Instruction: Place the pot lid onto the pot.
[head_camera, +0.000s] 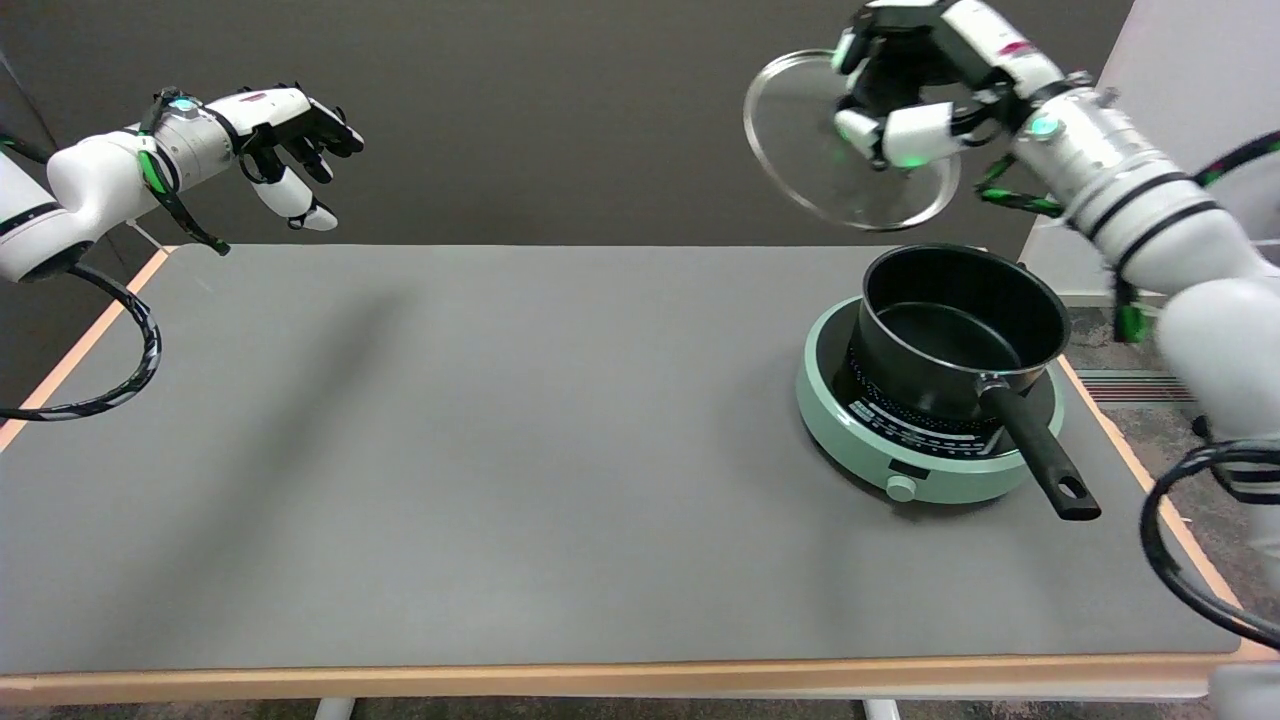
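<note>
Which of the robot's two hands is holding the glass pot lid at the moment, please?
The right hand, raised at upper right above the pot, grips the lid; the left hand at upper left holds nothing.

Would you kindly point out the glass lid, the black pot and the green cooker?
Glass lid (800, 150), head view, on its clear glass.
Black pot (905, 360), head view, on its outer wall.
Green cooker (830, 410), head view, on its rim.
</note>
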